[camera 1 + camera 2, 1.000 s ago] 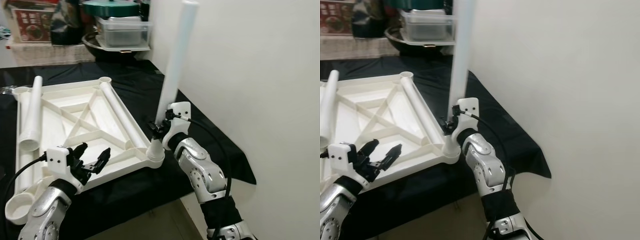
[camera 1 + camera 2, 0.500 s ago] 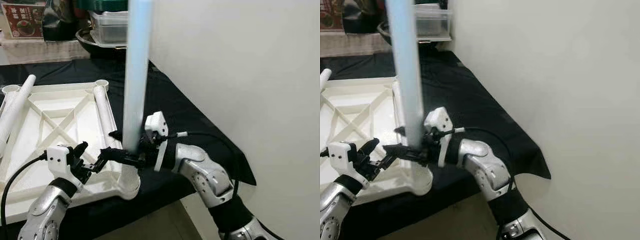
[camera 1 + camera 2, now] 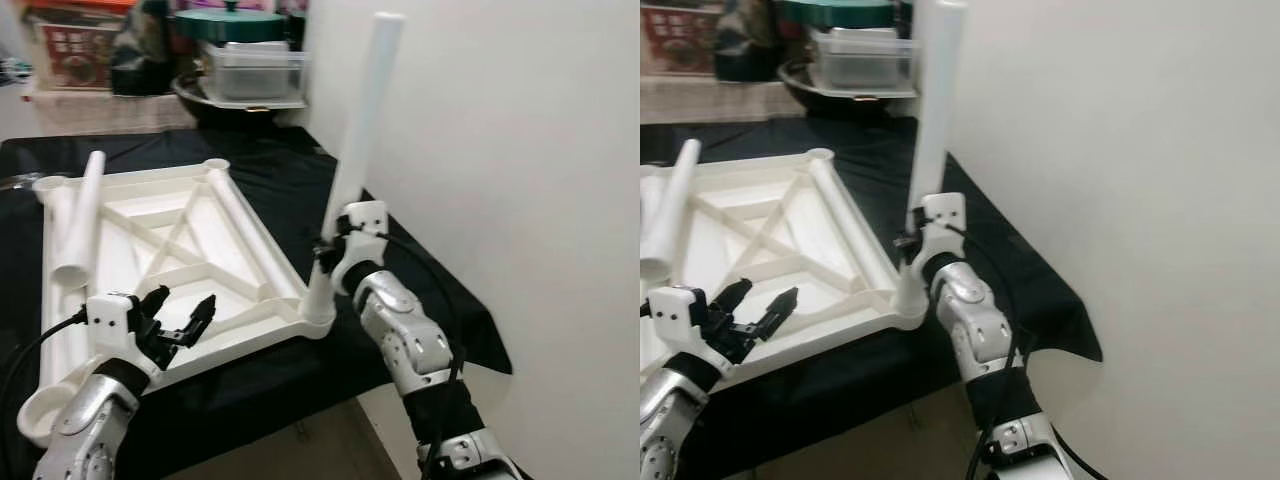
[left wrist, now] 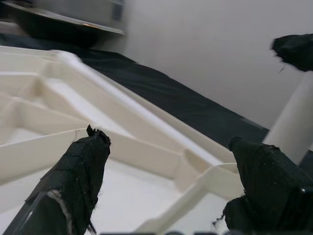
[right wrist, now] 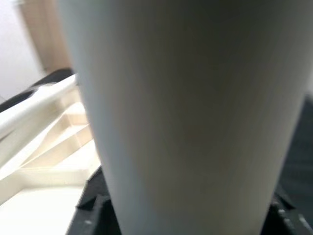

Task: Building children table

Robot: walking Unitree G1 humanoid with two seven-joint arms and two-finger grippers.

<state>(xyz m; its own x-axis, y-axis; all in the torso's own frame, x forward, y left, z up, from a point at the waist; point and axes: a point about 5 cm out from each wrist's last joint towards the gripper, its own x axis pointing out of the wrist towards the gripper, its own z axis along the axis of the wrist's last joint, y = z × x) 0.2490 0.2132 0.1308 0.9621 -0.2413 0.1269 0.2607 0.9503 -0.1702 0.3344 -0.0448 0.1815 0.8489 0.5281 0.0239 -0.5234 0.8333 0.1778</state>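
A white plastic tabletop (image 3: 150, 240) lies upside down on a black-covered table. A long white leg tube (image 3: 358, 130) stands nearly upright in the near right corner socket (image 3: 316, 312). My right gripper (image 3: 328, 250) is shut on the low part of that tube; the tube (image 5: 186, 112) sits close before the right wrist camera. My left gripper (image 3: 182, 318) is open, hovering over the tabletop's near rim, nothing between its fingers (image 4: 83, 161). Another white leg (image 3: 80, 220) rests across the far left of the tabletop.
A white wall (image 3: 500, 150) rises close on the right. At the back stand a clear lidded box (image 3: 250, 70), a dark pan with a green lid (image 3: 225, 20) and a red box (image 3: 70, 50). The black cloth (image 3: 420, 290) drops off at the table's near right edge.
The camera has shifted. The leg, held straight upright half a second ago with my right gripper reaching across from the side, now leans slightly right in the corner socket. My left gripper stays open.
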